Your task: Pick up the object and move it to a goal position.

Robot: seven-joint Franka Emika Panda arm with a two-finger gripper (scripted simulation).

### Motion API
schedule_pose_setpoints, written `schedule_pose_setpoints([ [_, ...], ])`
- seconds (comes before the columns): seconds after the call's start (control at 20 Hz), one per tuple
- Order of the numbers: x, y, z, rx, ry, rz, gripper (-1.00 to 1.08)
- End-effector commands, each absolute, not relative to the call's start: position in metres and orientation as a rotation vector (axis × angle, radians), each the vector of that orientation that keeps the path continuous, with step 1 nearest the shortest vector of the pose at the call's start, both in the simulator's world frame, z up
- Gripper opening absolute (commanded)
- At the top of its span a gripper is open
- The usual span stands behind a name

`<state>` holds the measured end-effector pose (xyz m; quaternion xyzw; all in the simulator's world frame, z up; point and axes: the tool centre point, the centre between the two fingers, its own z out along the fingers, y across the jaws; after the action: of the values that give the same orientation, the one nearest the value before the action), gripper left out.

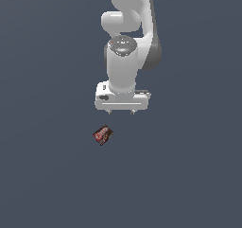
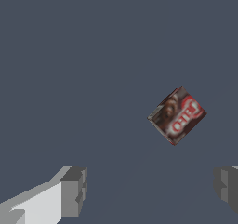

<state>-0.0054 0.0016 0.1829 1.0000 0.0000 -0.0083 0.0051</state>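
Observation:
The object is a small flat rectangular box, dark red and brown-black with pale markings. It lies turned at an angle on the dark grey surface, below and slightly toward the exterior view's left of my gripper. The gripper is open and empty, its jaws spread wide. Only the short fingertips show under the white hand. In the wrist view the box lies apart from both grey finger pads, outside the gap between them and nearer one finger.
The white arm rises above the gripper toward the exterior view's top. The plain dark grey surface fills both views.

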Motion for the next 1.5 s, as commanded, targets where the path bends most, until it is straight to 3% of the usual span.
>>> schedule_pose_setpoints([
  [0.0,-0.005,0.002,0.183,3.131,0.0,-0.026,1.0],
  [0.75,-0.006,0.0,0.194,3.133,0.051,-0.016,1.0],
  [1.45,0.006,-0.025,0.155,3.127,-0.357,-0.015,1.0],
])
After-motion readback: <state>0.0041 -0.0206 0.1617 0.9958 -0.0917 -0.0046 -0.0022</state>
